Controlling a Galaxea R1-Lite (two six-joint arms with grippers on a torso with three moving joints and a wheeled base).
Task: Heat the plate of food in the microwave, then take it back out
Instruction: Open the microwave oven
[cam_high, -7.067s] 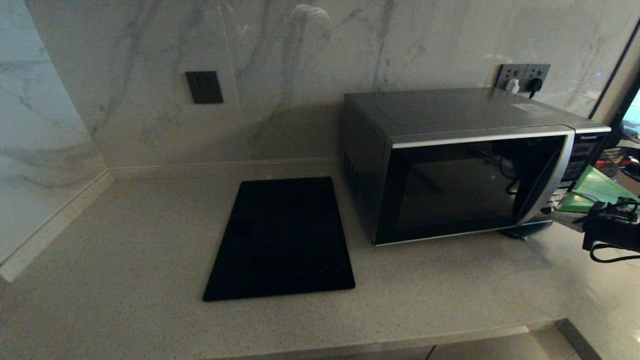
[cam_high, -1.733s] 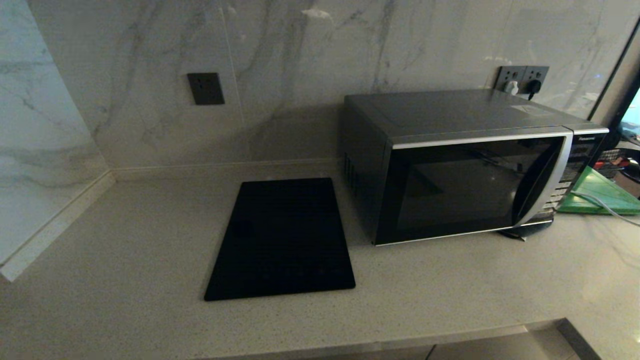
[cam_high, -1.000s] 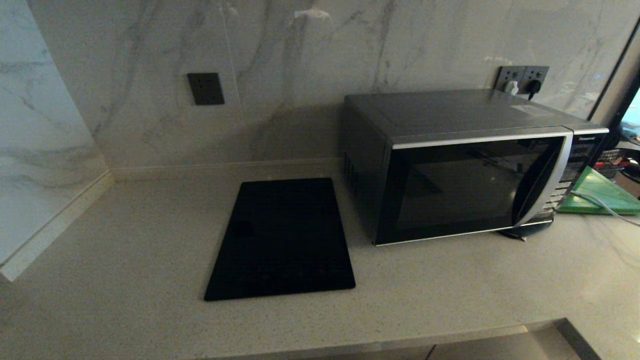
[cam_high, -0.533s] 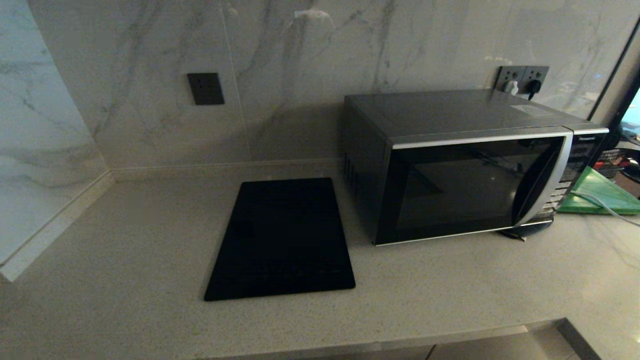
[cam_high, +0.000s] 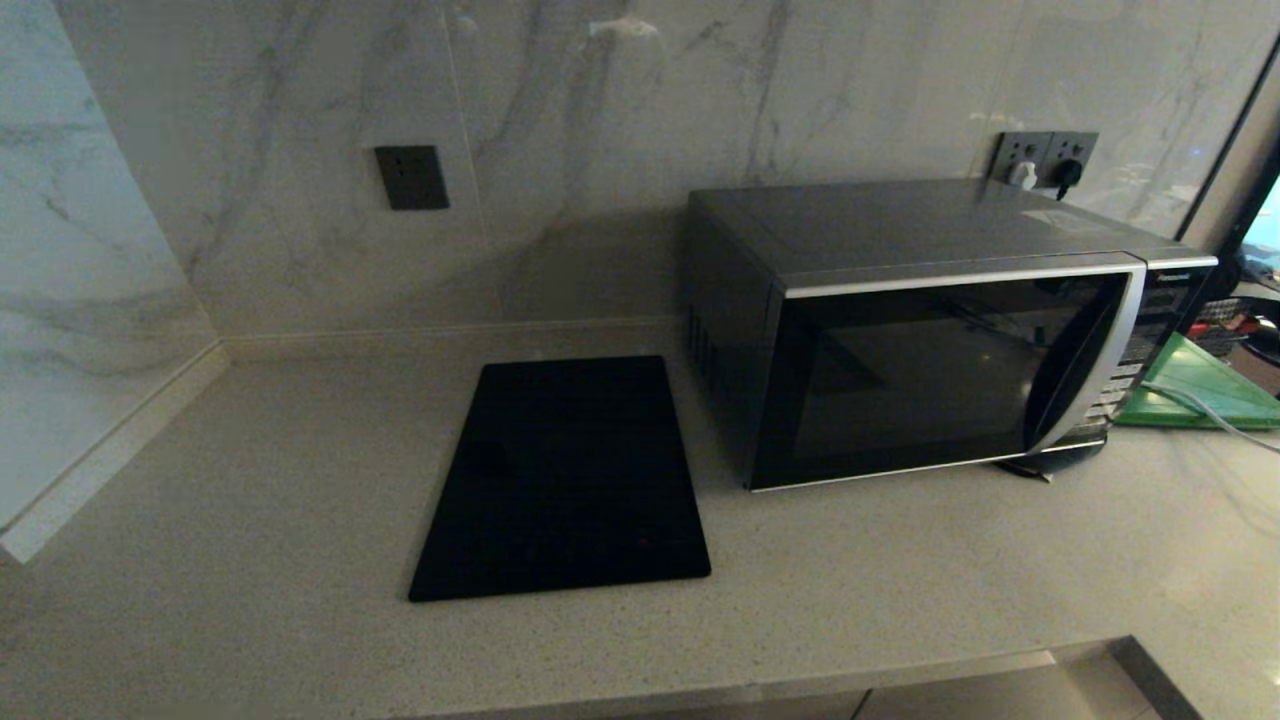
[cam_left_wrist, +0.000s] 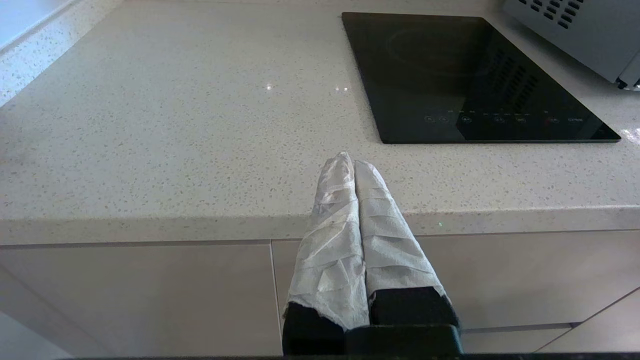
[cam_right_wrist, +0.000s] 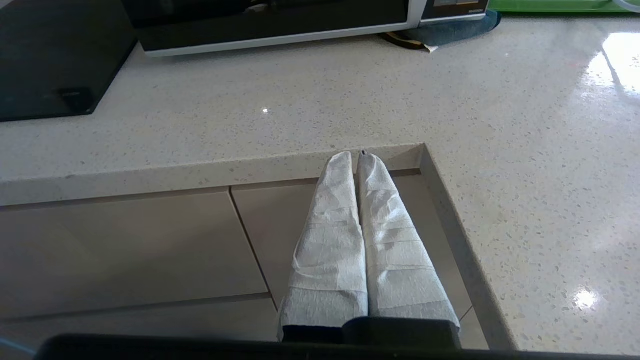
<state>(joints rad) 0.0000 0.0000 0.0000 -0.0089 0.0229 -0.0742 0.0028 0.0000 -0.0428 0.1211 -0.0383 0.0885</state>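
Observation:
The dark grey microwave (cam_high: 930, 330) stands on the counter at the right with its black glass door closed; its lower front edge (cam_right_wrist: 280, 37) also shows in the right wrist view. The plate of food is out of view. My left gripper (cam_left_wrist: 351, 161) is shut and empty, low in front of the counter edge, before the black cooktop. My right gripper (cam_right_wrist: 354, 156) is shut and empty too, held below the counter's front edge near its inner corner. Both have white-wrapped fingers. Neither arm shows in the head view.
A flat black cooktop panel (cam_high: 565, 475) lies in the counter left of the microwave. A green board (cam_high: 1205, 385) with a white cable lies to the microwave's right. Wall sockets (cam_high: 1045, 155) sit behind it. Cabinet fronts (cam_left_wrist: 150, 295) run below the counter.
The right arm, seen beside the microwave's button panel in the oldest frame, has withdrawn out of the head view. Over the last second nothing visibly moves.

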